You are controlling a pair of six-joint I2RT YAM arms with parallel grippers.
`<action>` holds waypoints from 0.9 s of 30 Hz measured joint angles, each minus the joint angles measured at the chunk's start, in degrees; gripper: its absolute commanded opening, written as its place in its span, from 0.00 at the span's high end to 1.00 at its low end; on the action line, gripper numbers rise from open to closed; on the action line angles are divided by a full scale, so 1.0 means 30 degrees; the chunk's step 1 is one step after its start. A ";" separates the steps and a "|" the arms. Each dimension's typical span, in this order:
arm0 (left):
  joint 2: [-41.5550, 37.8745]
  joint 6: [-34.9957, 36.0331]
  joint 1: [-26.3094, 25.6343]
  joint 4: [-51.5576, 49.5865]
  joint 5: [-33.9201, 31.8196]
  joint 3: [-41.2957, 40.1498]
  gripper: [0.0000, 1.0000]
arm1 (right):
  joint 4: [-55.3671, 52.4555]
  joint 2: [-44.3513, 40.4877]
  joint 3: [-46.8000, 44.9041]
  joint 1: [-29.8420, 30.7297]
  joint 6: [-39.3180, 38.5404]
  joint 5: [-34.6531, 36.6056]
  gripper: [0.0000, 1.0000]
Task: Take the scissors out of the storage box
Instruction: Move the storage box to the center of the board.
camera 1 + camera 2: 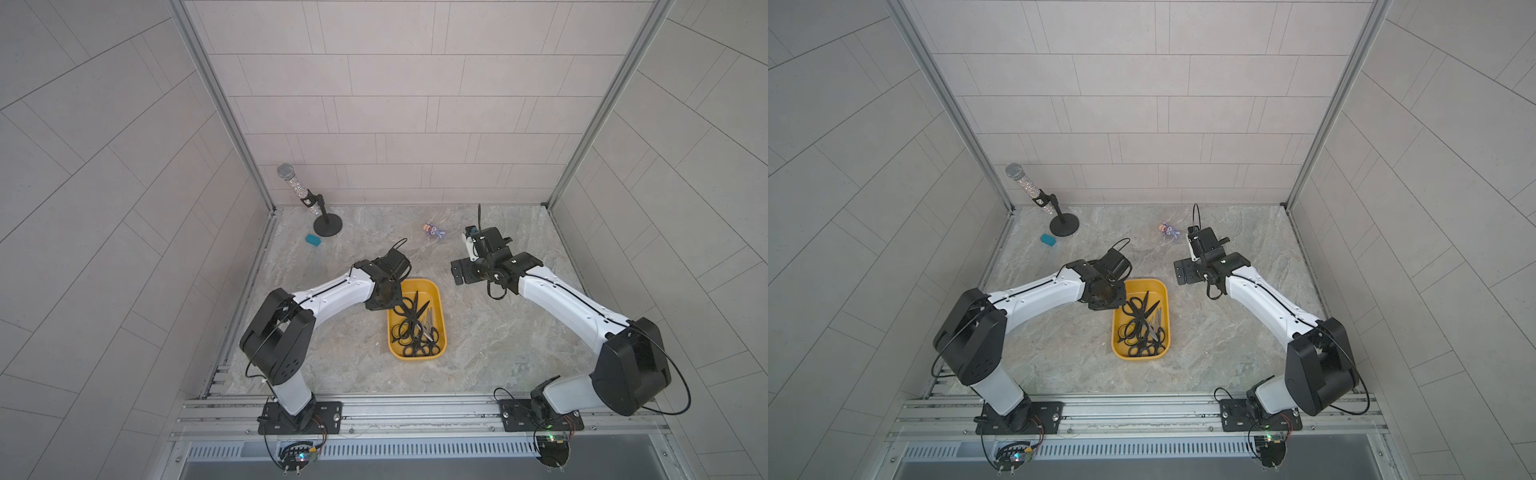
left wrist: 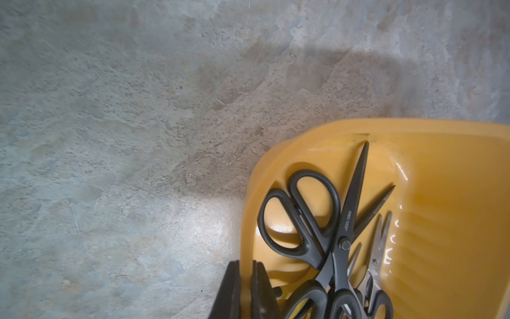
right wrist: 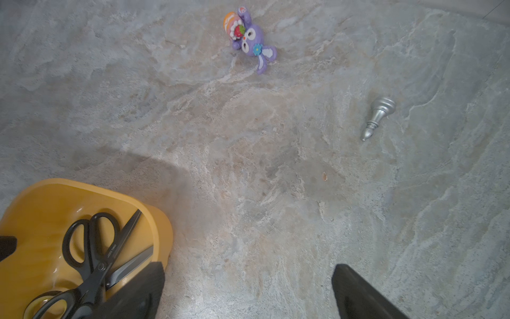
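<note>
Up close, the L gripper (image 2: 245, 262) has its two black fingers (image 2: 230, 290) closed on the L long wall of the storage box (image 2: 441, 171), w/ only a thin strip of yellow btwn them. The R gripper (image 3: 248, 266) hovers w/ its fingers wide apart and nothing held, beside the box's far R corner and not touching it.

Both work over a tabletop (image 1: 498, 340) w/ a grey-beige, stone-look marbled finish. Pale tiled panels wall it on three sides, w/ aluminium posts at the back corners.

The box, a shallow mustard-yellow tray, sits mid-table btwn the arms. All the scissors (image 1: 415, 328) lie inside it in a tangled pile, mostly black loop handles toward the near end, black and silver blades pointing away.

Further out: a glittery microphone (image 1: 299, 191) on a stand at back L, a teal block (image 1: 312, 240) near it, a purple bunny toy (image 3: 248, 41), and a silver chess piece (image 3: 379, 116) on its side.
</note>
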 measured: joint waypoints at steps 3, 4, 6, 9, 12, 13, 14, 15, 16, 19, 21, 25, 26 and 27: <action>0.0029 -0.0423 0.0255 0.0102 0.0066 0.0029 1.00 | -0.0175 -0.0408 0.0000 0.0146 0.0036 -0.0415 0.02; 0.0138 -0.0568 0.0393 0.0080 0.0044 0.0175 1.00 | -0.0291 -0.0554 0.0007 0.0277 0.0095 -0.0546 0.02; 0.0576 -0.0714 0.0721 0.0087 -0.0102 0.0685 1.00 | -0.0568 -0.0838 0.0036 0.0619 0.0328 -0.0765 0.03; 0.1705 -0.0750 0.1370 0.0175 -0.0284 0.2018 1.00 | -0.0911 -0.1129 0.0299 0.1326 0.0838 -0.1013 0.06; 0.3461 -0.0415 0.1989 0.0131 -0.0401 0.4226 1.00 | -0.1035 -0.1166 0.0772 0.1960 0.1494 -0.1173 0.07; 0.4109 -0.0262 0.2193 0.0080 -0.0430 0.5093 1.00 | -0.1064 -0.1158 0.0954 0.2120 0.1698 -0.1202 0.07; 0.4656 -0.0131 0.2382 0.0095 -0.0437 0.5807 1.00 | -0.1078 -0.1144 0.1115 0.2229 0.1887 -0.1239 0.07; 0.5238 0.0036 0.2572 0.0051 -0.0393 0.6572 1.00 | -0.1093 -0.1107 0.1319 0.2317 0.2076 -0.1239 0.06; 0.5792 0.0226 0.2783 -0.0022 -0.0299 0.7337 1.00 | -0.1107 -0.1049 0.1523 0.2339 0.2273 -0.1224 0.06; 0.7417 0.1042 0.3432 -0.0699 0.0066 0.9770 1.00 | -0.1086 -0.0692 0.2004 0.2331 0.2667 -0.0940 0.06; 0.8663 0.1800 0.3861 -0.1457 0.0211 1.1766 1.00 | -0.1093 -0.0291 0.2222 0.2295 0.2856 -0.0801 0.06; 1.1067 0.3461 0.4452 -0.2987 0.0765 1.5708 1.00 | -0.1151 0.1158 0.2994 0.2237 0.3337 -0.0685 0.09; 1.1526 0.3869 0.4532 -0.3344 0.0896 1.6509 1.00 | -0.1209 0.1610 0.3271 0.2200 0.3461 -0.0670 0.10; 1.1956 0.4255 0.4634 -0.3716 0.0991 1.7282 1.00 | -0.1341 0.2149 0.3672 0.2178 0.3577 -0.0663 0.11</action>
